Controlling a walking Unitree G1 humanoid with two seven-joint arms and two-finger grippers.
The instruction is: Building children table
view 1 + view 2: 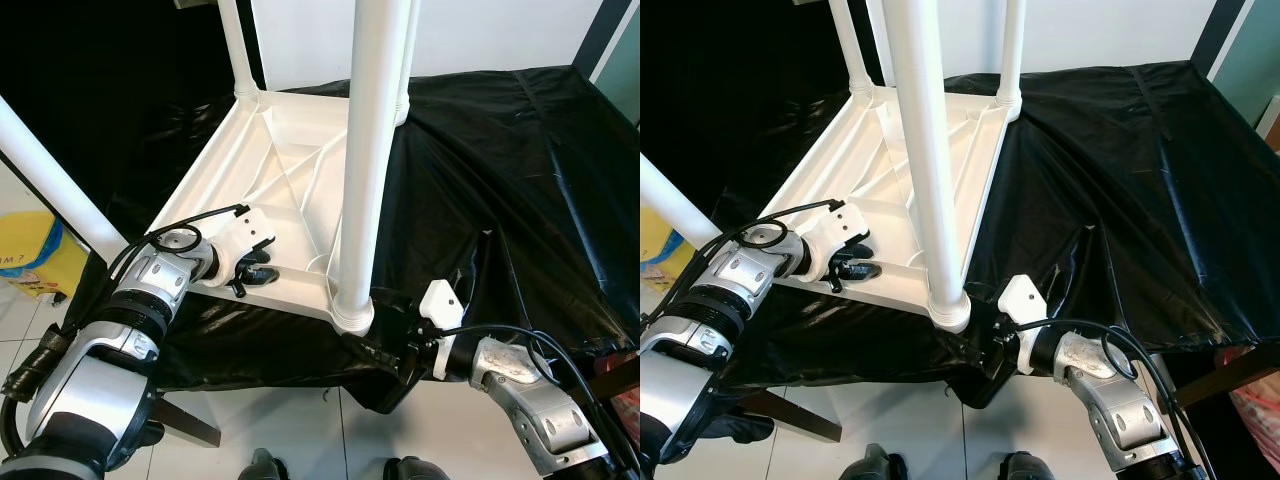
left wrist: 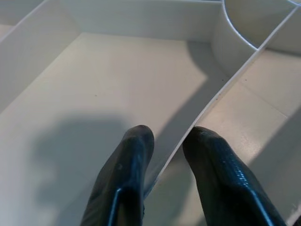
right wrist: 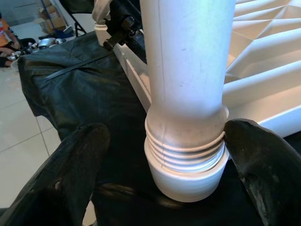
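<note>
A big black sheet [image 1: 520, 180] covers what seems to be a table or bench; what is under it is hidden. The sheet is shiny and wrinkled, and its near edge hangs down over the white tile floor [image 1: 290, 420]. A white plastic table top [image 1: 270, 190] lies upside down on the left part of the sheet, with its white legs [image 1: 372, 150] sticking up.

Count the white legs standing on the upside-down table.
4. Near-right leg rises by the right gripper, whose fingers flank its threaded base. Near-left leg slants past the left gripper. Far-left leg and far-right leg stand at the back corners of the tabletop.
</note>
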